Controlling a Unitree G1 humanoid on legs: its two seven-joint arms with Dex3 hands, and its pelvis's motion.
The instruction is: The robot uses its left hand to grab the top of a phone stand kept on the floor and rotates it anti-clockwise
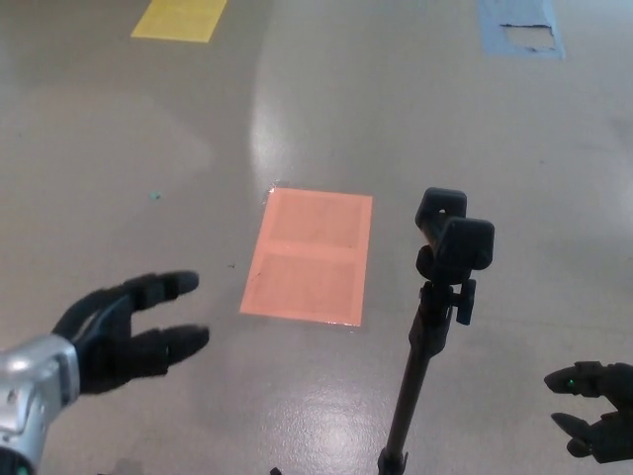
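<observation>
A black phone stand (427,346) rises from the floor at the lower middle-right, its clamp head (453,237) at the top. My left hand (134,327) reaches in from the lower left, open with fingers spread, well to the left of the stand and not touching it. My right hand (593,406) shows at the lower right edge, open, fingers apart and holding nothing, a short way right of the stand's pole.
An orange rectangular patch (310,255) lies on the grey floor just left of the stand's head. A yellow patch (180,18) sits at the top left and a blue patch (521,25) at the top right.
</observation>
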